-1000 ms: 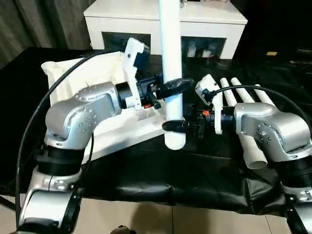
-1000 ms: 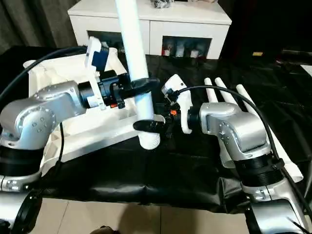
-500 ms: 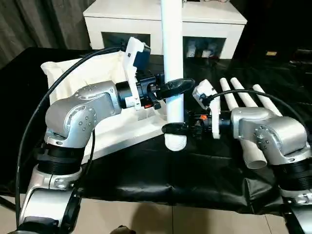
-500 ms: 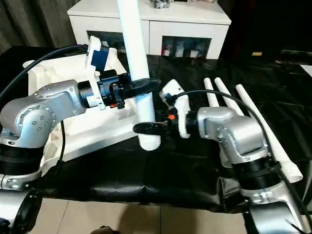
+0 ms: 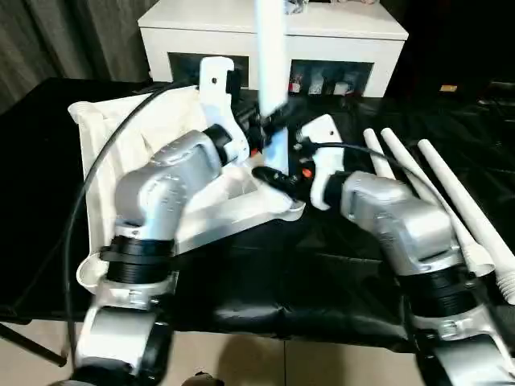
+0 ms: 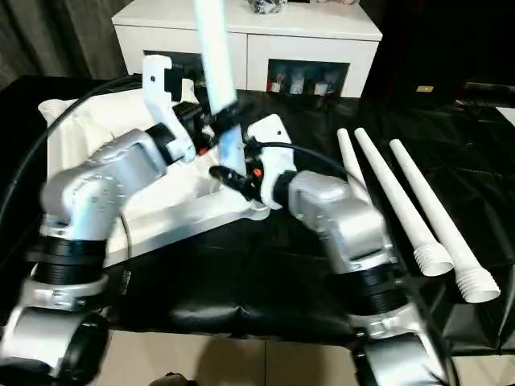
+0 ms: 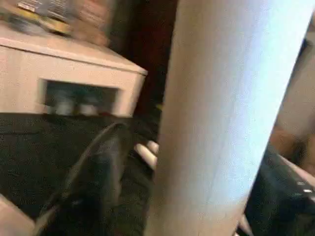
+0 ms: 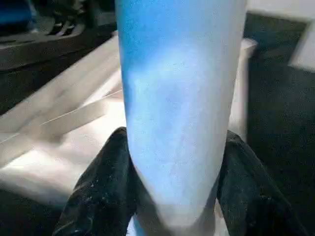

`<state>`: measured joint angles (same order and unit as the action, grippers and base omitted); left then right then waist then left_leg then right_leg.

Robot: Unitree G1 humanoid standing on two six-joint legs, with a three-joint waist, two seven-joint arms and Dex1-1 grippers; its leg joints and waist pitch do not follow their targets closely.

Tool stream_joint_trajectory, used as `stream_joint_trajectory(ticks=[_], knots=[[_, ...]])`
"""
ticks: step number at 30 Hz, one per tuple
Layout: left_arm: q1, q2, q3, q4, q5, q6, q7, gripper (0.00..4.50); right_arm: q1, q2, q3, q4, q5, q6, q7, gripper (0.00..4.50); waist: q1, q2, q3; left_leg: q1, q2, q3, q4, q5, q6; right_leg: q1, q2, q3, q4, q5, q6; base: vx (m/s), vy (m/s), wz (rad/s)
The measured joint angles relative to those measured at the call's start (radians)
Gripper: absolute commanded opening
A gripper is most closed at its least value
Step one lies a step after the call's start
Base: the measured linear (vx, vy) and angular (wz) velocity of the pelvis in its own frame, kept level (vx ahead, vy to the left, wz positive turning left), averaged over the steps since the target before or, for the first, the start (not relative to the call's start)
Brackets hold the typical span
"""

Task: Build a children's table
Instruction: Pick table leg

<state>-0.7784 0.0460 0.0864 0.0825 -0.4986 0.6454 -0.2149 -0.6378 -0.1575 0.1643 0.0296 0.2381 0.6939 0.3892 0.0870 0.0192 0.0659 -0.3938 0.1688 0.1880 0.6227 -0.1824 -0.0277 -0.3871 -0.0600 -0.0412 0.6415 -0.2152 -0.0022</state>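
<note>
- The children's table lies in parts on the black-covered work table (image 5: 241, 297): we see the white tabletop (image 5: 137, 129) on the left and three loose legs (image 6: 402, 201) lying side by side on the right, well apart from it.
- The fourth leg (image 5: 270, 48) stands nearly upright over the tabletop's near right corner, just in front of the white cabinet (image 5: 346, 36) at the far side.
- Our left gripper (image 5: 264, 129) is loosened around the leg partway up; in the left wrist view its dark fingers (image 7: 93, 172) sit on either side of the tube.
- Our right gripper (image 5: 278, 181) pinches the leg lower down, near its bottom end; in the right wrist view its black fingers (image 8: 98, 191) press against both sides of the tube.
- Both silver forearms meet at the leg, the left from the near left and the right from the near right.
</note>
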Motion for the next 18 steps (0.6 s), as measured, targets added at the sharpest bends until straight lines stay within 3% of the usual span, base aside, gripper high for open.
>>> stream_joint_trajectory(ticks=[2,4,6,10,18], knots=[[0.002,-0.03,0.009,0.011,0.022,-0.028,0.06,3.73,0.0,0.034,0.003,0.026,-0.023,-0.029,-0.055,1.89,0.0,0.0,0.0,0.0,0.0,0.0,0.0,0.0,0.0,0.0,0.0,0.0,0.0,0.0,0.0,0.0,0.0,0.0],[0.004,-0.041,0.017,0.012,0.026,-0.038,0.09,3.33,0.0,0.049,0.005,0.033,-0.039,-0.042,-0.08,1.88,0.001,0.0,0.0,0.0,0.0,0.0,0.0,0.0,0.0,0.0,0.0,0.0,0.0,0.0,0.0,0.0,0.0,0.0],[0.004,-0.044,0.018,0.011,0.027,-0.041,0.098,3.31,0.0,0.059,0.008,0.035,-0.042,-0.043,-0.094,1.88,0.001,0.0,0.0,0.0,0.0,0.0,0.0,0.0,0.0,0.0,0.0,0.0,-0.001,0.0,0.0,0.0,0.0,0.0],[0.012,-0.049,0.017,0.009,0.043,-0.042,0.113,2.81,-0.004,0.071,0.01,0.061,-0.059,-0.052,-0.122,1.88,0.001,0.0,0.0,0.0,0.0,0.0,0.0,0.0,0.0,0.0,0.0,0.0,-0.001,0.0,0.0,0.0,0.0,0.0],[0.022,-0.062,0.017,0.008,0.042,-0.051,0.131,2.24,-0.01,0.094,0.01,0.096,-0.088,-0.075,-0.147,1.88,-0.001,0.0,0.0,0.0,0.0,0.0,0.0,0.0,0.0,0.0,0.0,0.0,-0.001,0.0,0.001,0.0,0.0,0.0]])
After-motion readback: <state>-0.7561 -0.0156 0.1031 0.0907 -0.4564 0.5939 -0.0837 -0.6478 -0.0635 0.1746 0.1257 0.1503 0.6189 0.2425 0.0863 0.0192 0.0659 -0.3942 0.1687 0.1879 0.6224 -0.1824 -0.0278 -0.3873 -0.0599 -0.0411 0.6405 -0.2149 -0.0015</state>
